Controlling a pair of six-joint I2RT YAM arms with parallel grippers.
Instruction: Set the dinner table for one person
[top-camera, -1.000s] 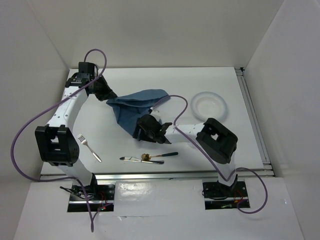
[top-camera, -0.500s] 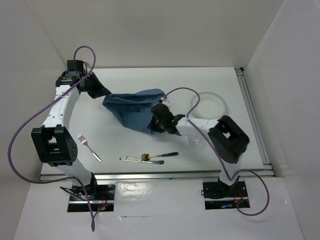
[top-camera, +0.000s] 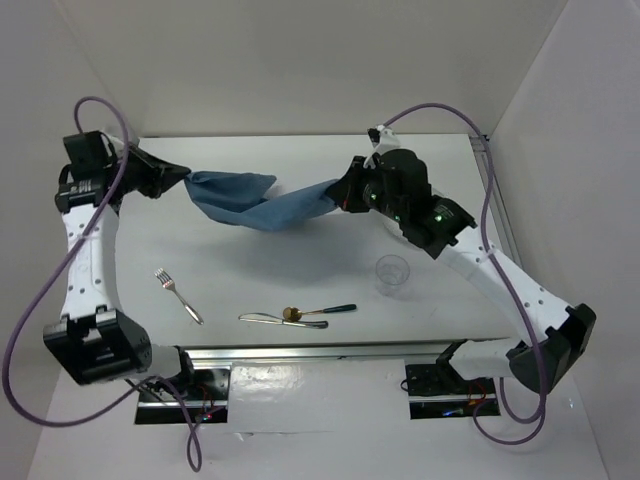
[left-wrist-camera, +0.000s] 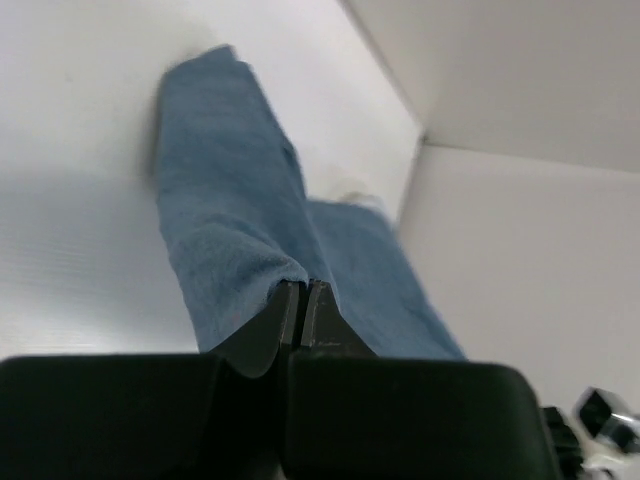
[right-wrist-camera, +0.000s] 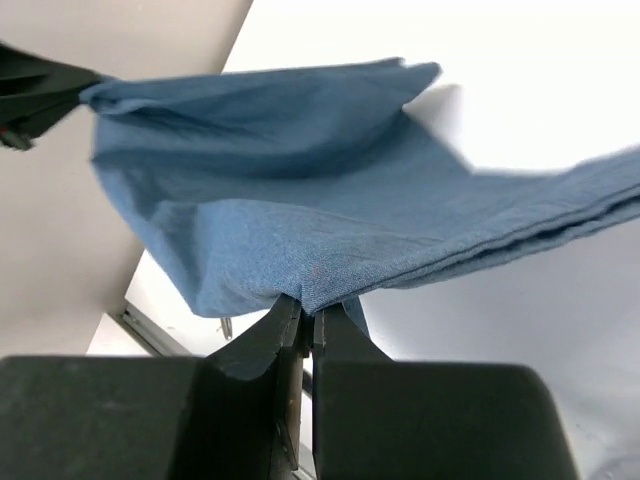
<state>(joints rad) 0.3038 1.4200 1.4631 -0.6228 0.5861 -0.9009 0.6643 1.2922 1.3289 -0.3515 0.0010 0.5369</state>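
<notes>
A blue cloth placemat hangs stretched in the air above the dinner table, sagging in the middle. My left gripper is shut on its left end; in the left wrist view the jaws pinch a fold of the cloth. On the opposite end my right gripper is shut too, and the right wrist view shows its tips clamped on the cloth's edge. Far across the span, the left gripper's fingers show in that same view.
On the table's near part lie a fork, a knife and a dark-handled spoon. A clear glass stands to their right. White walls enclose the table on three sides.
The right gripper closed on the cloth. Both arms then rose and moved apart, left one leftward, right one to the back right, lifting the cloth off the table and pulling it out.
</notes>
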